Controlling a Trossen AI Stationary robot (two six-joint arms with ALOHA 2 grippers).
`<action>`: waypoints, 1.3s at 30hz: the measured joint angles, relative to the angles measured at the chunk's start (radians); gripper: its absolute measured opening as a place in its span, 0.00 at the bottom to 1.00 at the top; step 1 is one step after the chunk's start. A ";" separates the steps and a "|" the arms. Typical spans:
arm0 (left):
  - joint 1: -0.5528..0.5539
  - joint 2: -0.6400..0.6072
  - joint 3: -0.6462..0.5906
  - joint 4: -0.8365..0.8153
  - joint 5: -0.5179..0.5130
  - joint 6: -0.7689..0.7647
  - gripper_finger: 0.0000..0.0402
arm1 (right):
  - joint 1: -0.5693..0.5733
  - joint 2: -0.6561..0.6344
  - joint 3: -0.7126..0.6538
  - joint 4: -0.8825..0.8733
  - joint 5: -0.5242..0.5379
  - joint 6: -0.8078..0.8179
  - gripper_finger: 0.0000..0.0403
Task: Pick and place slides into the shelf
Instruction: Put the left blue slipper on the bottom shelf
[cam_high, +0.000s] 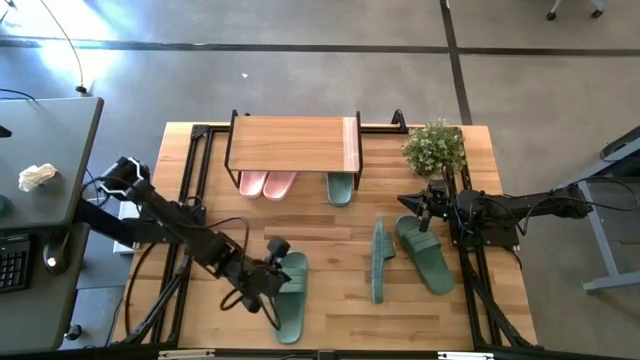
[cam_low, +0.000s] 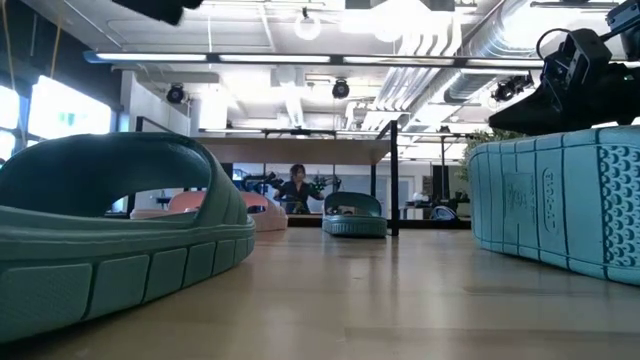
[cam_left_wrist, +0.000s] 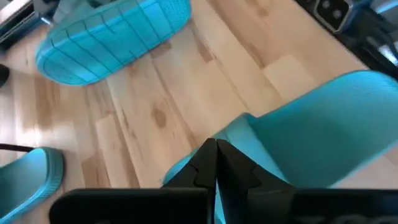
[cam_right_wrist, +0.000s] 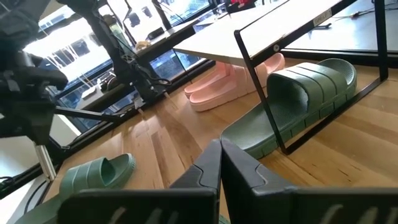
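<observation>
Wooden table (cam_high: 330, 320) is carrying a low shelf (cam_high: 292, 143) sheltering the pink pair (cam_high: 266, 184) and one green slide (cam_high: 340, 188). Left gripper (cam_high: 272, 262), fingers closed and empty, is held well above a green slide (cam_high: 289, 295) near the front. Right gripper (cam_high: 418, 205), also closed and empty, is hovering above two green slides (cam_high: 424, 254), one tipped on edge (cam_high: 379, 261).

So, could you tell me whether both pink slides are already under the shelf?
Yes, in the high view the pink slides lie side by side under the shelf, their ends poking out beside one green slide.
</observation>
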 joint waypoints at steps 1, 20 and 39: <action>-0.005 -0.004 0.000 -0.002 0.001 -0.002 0.00 | 0.000 -0.002 0.000 -0.001 0.000 0.000 0.00; -0.021 0.002 0.000 0.069 0.194 -0.107 0.00 | 0.000 0.000 0.000 -0.001 -0.005 0.000 0.00; -0.206 0.103 0.132 -0.177 -0.305 -0.128 0.00 | 0.000 -0.001 0.000 -0.001 -0.005 0.000 0.00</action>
